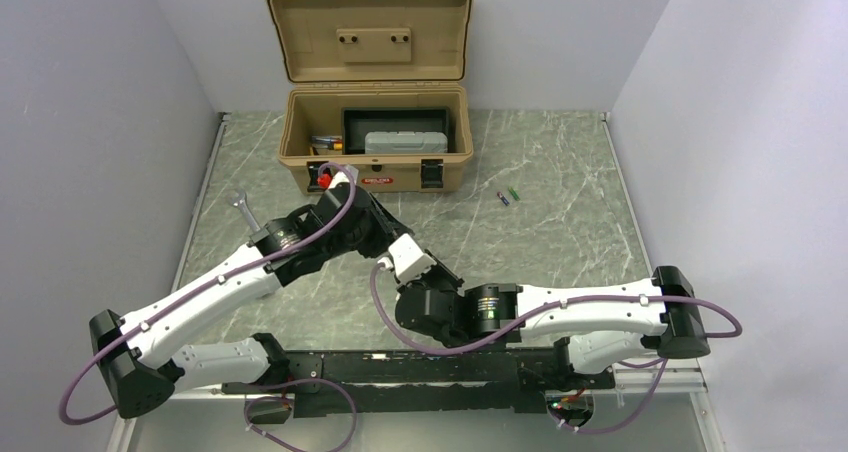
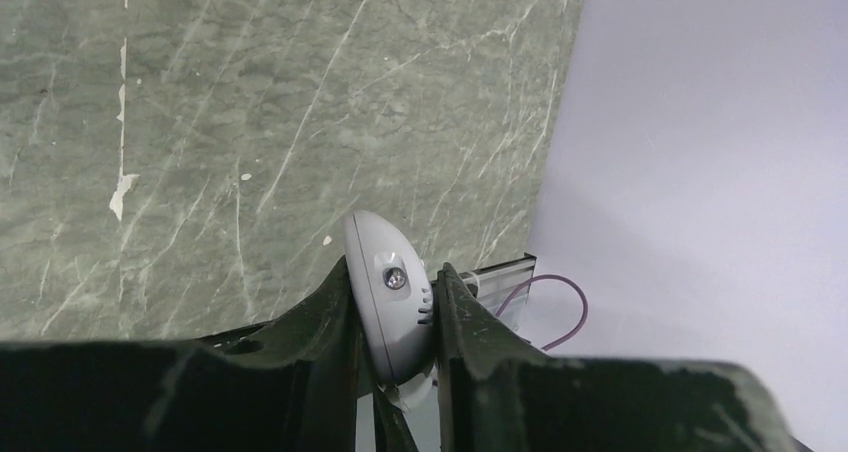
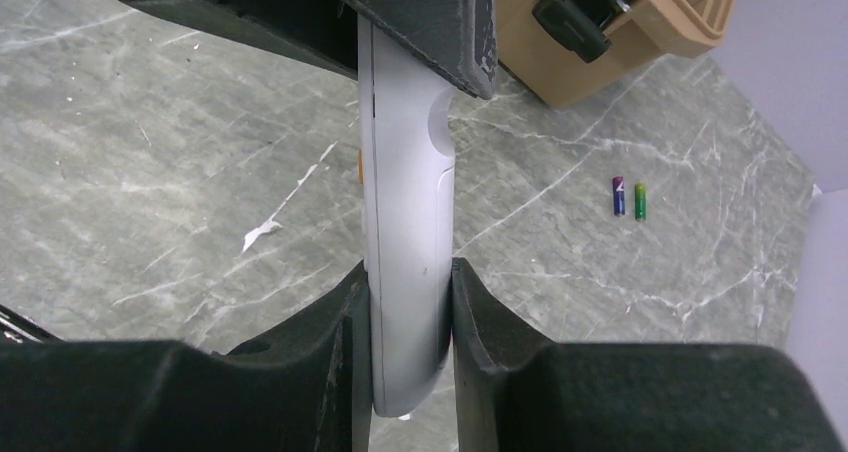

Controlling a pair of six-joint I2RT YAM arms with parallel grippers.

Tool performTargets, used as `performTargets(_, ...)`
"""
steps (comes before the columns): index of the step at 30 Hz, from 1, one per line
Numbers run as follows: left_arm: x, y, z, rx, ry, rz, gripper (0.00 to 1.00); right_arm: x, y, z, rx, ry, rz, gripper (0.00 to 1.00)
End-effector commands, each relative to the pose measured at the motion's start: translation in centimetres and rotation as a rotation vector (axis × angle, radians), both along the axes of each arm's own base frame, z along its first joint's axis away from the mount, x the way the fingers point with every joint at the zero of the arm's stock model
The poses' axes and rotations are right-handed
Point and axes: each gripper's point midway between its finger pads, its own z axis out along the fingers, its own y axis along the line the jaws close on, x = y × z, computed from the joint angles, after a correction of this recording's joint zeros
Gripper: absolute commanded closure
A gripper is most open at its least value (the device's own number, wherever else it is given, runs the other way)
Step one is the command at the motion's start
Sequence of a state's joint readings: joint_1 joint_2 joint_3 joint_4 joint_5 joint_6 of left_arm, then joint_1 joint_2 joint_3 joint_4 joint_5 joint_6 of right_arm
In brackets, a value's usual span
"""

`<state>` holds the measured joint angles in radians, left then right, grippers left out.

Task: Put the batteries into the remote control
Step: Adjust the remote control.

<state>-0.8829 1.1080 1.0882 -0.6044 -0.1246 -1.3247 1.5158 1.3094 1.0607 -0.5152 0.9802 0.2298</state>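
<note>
Towards the middle of the near edge, I find both grippers clenched on the remote control (image 3: pixel 405 262), held off the table: right gripper (image 3: pixel 408 277) at one end, left gripper (image 2: pixel 392 277) at the other, its long axis running between them. It is slim, white and smooth-backed. Farther off, right of centre towards the far edge, the batteries (image 3: pixel 629 198) lie side by side, purple beside green. I judge the right arm nearer.

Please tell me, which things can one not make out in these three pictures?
1. Remote control: button face turned away in right wrist view; left wrist view shows only its end.
2. Batteries: too small in top and right wrist views to read their poles.
3. Wrench: partly under the left arm, top view.
4. Toolbox contents: half hidden by its front wall, top view.
</note>
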Motion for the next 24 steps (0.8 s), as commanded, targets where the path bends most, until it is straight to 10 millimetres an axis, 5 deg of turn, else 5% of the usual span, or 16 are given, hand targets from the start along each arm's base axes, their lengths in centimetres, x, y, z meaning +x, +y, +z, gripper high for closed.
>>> performTargets(1,-0.5,-0.7,0.5,-0.043,-0.027,-0.051,1.0,-0.6,2.0,3.7,0.214,0.02,0.037,0.72)
performTargets(4,-0.8,-1.1,0.4,-0.074,-0.061,-0.089,1.0,-1.2,2.6,4.2,0.27,0.045,0.079,0.48)
performTargets(7,-0.9,-1.1,0.2,-0.087,-0.096,-0.104,1.0,-2.3,3.2,5.6,0.364,0.074,0.156,0.35)
performTargets(18,-2.4,-0.8,0.1,-0.256,-0.361,-0.238,1.0,-5.1,1.3,5.2,0.583,0.205,0.3,0.08)
performTargets(24,-3.0,-0.8,1.3,-0.314,-0.486,-0.319,1.0,-4.3,-0.1,3.5,0.671,0.283,0.263,0.04)
